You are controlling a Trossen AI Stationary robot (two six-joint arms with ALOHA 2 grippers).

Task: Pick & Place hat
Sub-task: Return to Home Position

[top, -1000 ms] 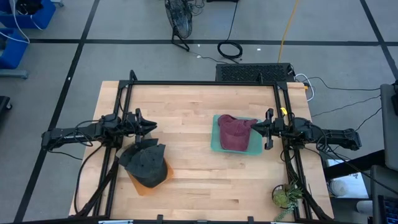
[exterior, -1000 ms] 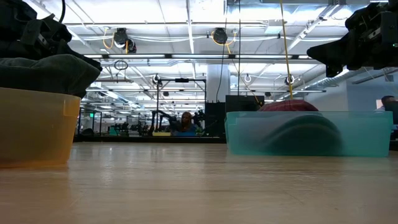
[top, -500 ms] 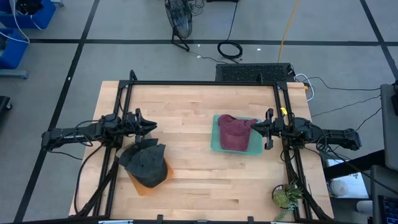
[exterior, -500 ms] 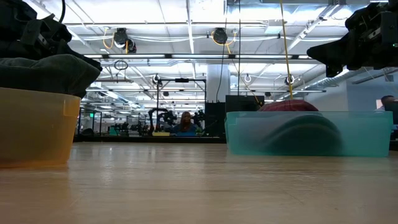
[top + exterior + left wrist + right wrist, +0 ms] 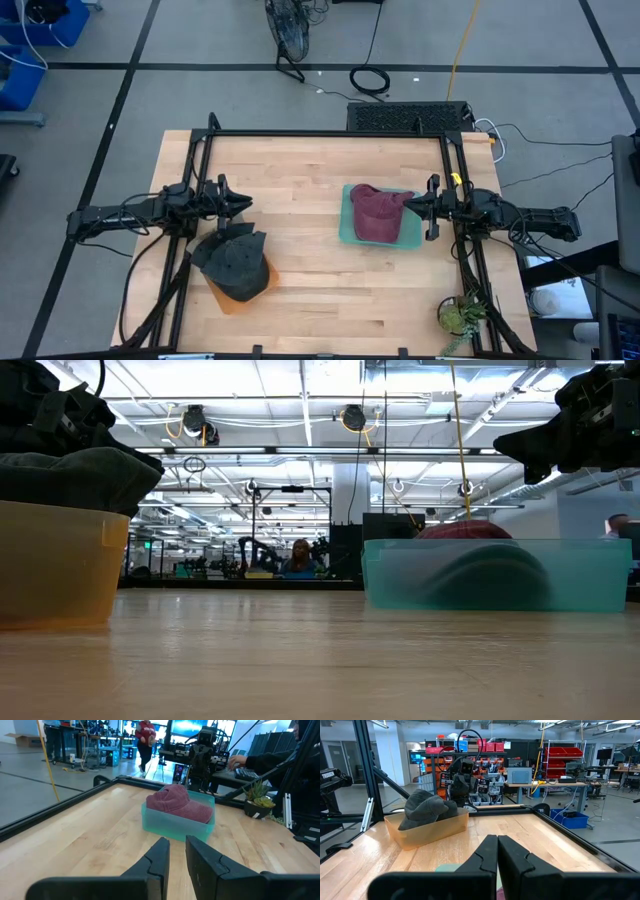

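A maroon hat lies in a teal bin right of the table's middle; the left wrist view shows the hat heaped above the bin's wall. A dark grey hat sits in an orange bin near the left, its crown above the rim. My left gripper hovers just beyond the orange bin, its fingers apart by a narrow gap and holding nothing. My right gripper hovers at the teal bin's right edge, shut and empty.
Black frame rails run along the table's far, left and right sides. A potted plant stands at the near right corner. Bare wood lies between the two bins. People are in the room behind.
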